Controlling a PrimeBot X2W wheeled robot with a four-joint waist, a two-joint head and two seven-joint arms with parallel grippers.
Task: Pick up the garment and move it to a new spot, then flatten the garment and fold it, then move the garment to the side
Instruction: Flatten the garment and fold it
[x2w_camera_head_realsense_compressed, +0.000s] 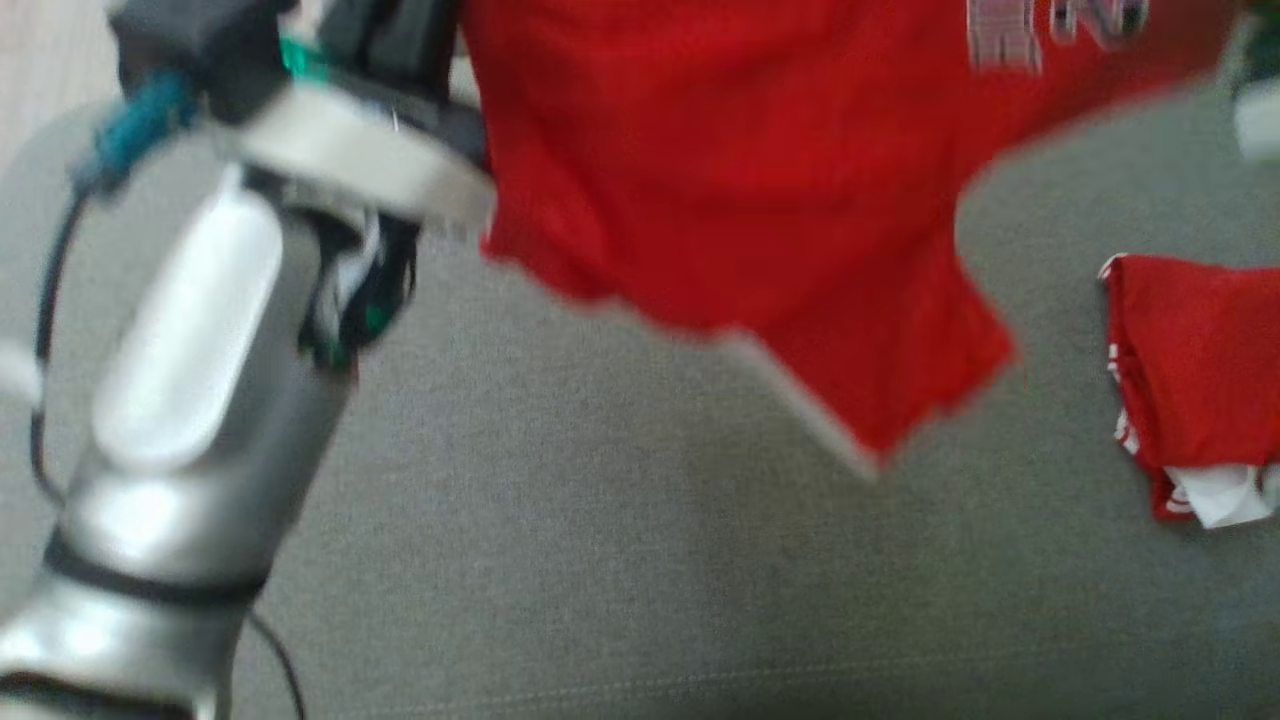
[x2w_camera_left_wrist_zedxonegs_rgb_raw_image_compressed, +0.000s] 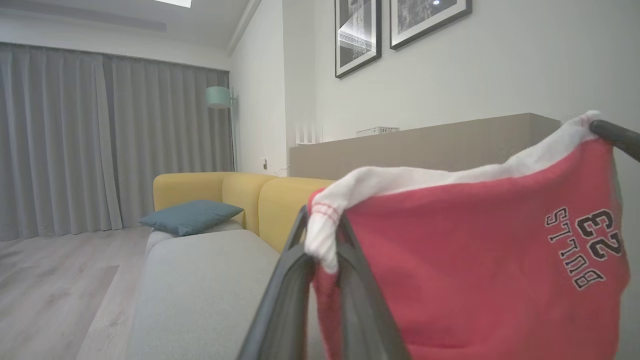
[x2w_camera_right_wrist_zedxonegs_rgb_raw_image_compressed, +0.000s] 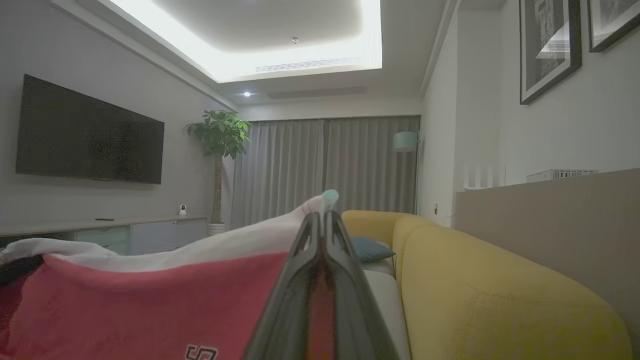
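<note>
Left wrist view — "BULLS 23" on red garment (x2w_camera_left_wrist_zedxonegs_rgb_raw_image_compressed: 450, 280) — both jaws clamping it

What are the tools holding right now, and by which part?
The red shirt, pinched along its white edge: the left tool grips one end, the right tool the other, with the cloth spread between them.

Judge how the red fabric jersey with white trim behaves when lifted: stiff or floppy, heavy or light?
Probably floppy: the red fabric jersey sags between the left gripper and right gripper. Likely light: two pinches on its white hem carry it. Hanging free, it may swing.
</note>
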